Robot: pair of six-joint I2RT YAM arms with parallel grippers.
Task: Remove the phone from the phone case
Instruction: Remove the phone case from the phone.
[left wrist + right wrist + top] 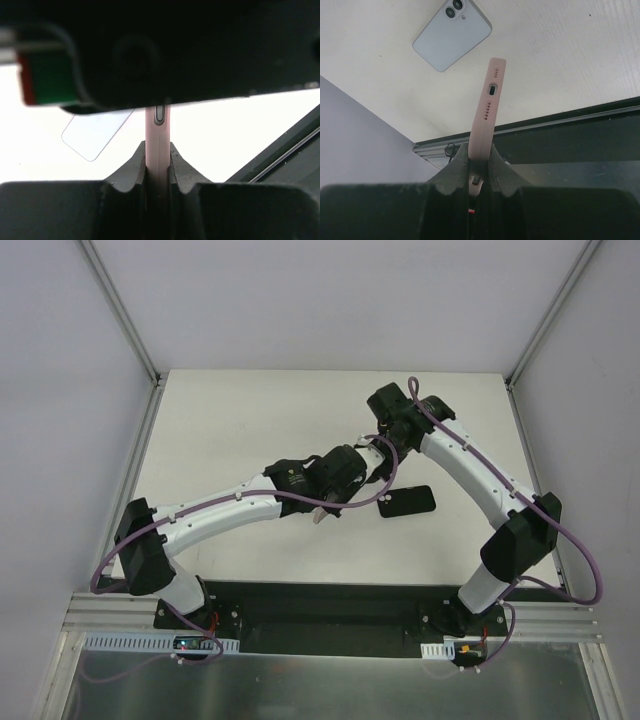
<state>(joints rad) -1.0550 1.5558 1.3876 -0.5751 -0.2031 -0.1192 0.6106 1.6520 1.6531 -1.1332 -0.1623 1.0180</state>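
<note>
The pink phone case (487,105) has a phone in it and hangs in the air, held edge-on between both grippers. My right gripper (481,155) is shut on one end of it; the charging-port end sticks out past the fingers. My left gripper (158,160) is shut on the case's (158,135) thin side edge, just below a side button. In the top view only a pink tip of the case (320,515) shows under the two wrists. The pale blue phone (451,35) lies apart on the table, camera side up, and looks dark from above (407,502).
The black base plate (330,615) and metal rail run along the table's near edge. Grey walls and corner posts (125,315) enclose the table on the left, right and far sides. Purple cables loop along both arms.
</note>
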